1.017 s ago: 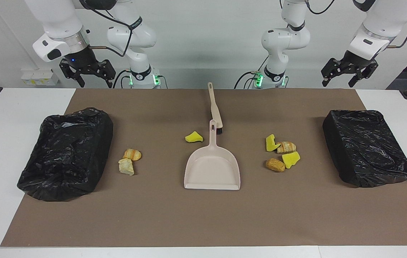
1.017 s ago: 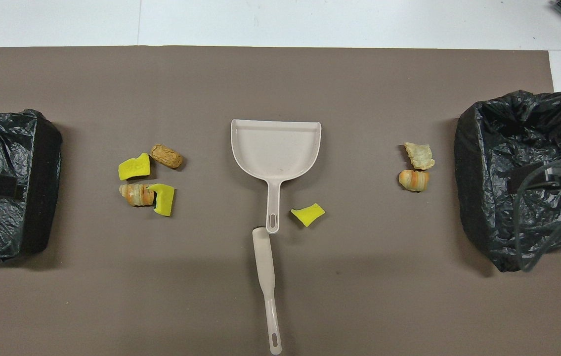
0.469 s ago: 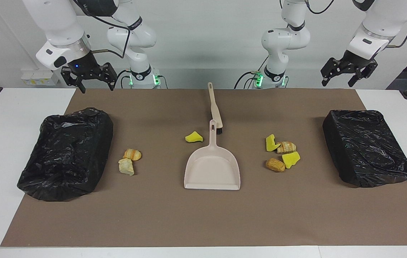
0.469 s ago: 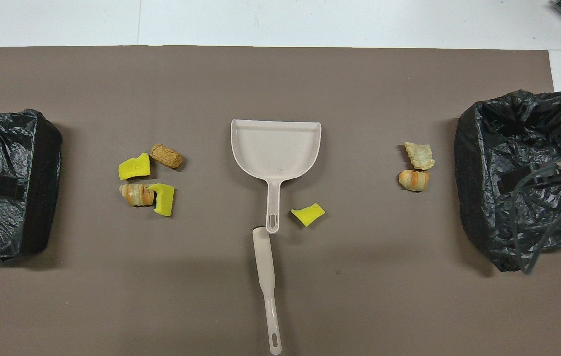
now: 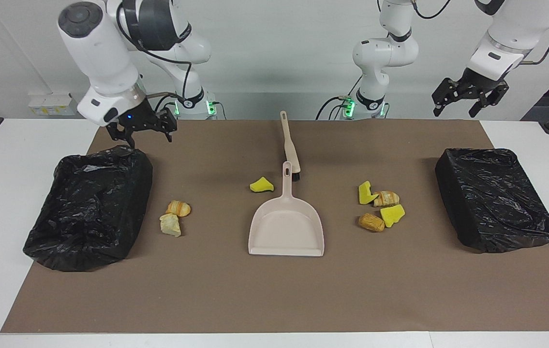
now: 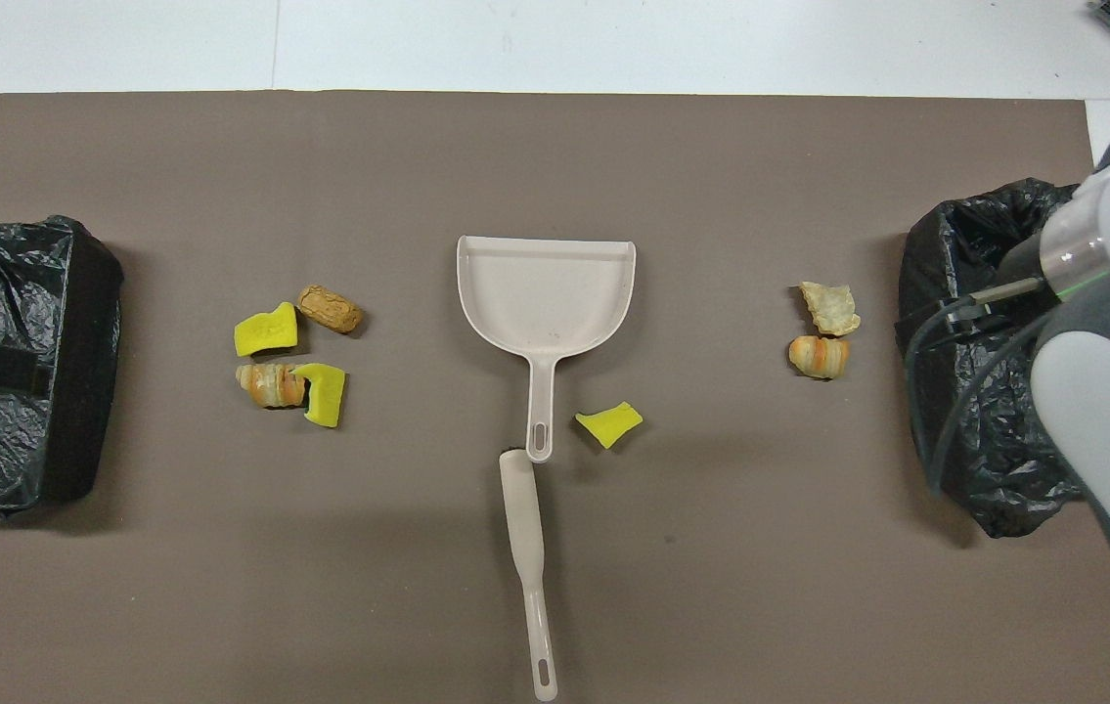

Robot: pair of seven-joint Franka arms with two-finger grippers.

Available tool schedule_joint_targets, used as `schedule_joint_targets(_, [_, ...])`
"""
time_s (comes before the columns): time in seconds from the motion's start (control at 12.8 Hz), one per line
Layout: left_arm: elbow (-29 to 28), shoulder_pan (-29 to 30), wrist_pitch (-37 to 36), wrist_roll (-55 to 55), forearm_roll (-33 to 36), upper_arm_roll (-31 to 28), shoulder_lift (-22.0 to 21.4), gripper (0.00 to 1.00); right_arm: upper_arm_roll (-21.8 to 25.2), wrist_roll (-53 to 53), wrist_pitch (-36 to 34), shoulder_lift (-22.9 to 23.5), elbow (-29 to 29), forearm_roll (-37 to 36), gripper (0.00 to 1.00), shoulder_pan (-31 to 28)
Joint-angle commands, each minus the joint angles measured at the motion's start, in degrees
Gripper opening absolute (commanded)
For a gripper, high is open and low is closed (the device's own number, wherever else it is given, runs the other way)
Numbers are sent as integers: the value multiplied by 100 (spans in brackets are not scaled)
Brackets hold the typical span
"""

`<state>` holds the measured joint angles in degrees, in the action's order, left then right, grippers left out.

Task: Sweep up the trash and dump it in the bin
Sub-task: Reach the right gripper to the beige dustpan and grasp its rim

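Right gripper (image 5: 141, 134), fingers spread and empty, has swung down from its raised pose to hang over the bin bag (image 5: 90, 208) at its end. Left gripper (image 5: 465, 99) waits, open. Trash (image 5: 380, 209) lies unswept around the dustpan (image 5: 286, 227); brush (image 5: 289, 147) untouched.
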<state>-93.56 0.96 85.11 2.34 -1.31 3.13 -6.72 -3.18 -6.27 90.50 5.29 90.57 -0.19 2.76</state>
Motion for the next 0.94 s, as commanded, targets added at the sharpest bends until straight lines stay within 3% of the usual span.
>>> schedule_joint_targets(0.0, [-241,-61,5,-40,-45,-32,-215,100,1,-41,213,445,-267,-8,100,268])
schedule_joint_targets(0.63, [-461,-61,49,-40,-45,-23,-348,100,-60,1468,1381,1412,-408,299,100,1515])
schedule_joint_targets(0.86, [-461,-61,49,-40,-36,-23,-348,100,-60,2741,1629,1860,-609,423,100,1972])
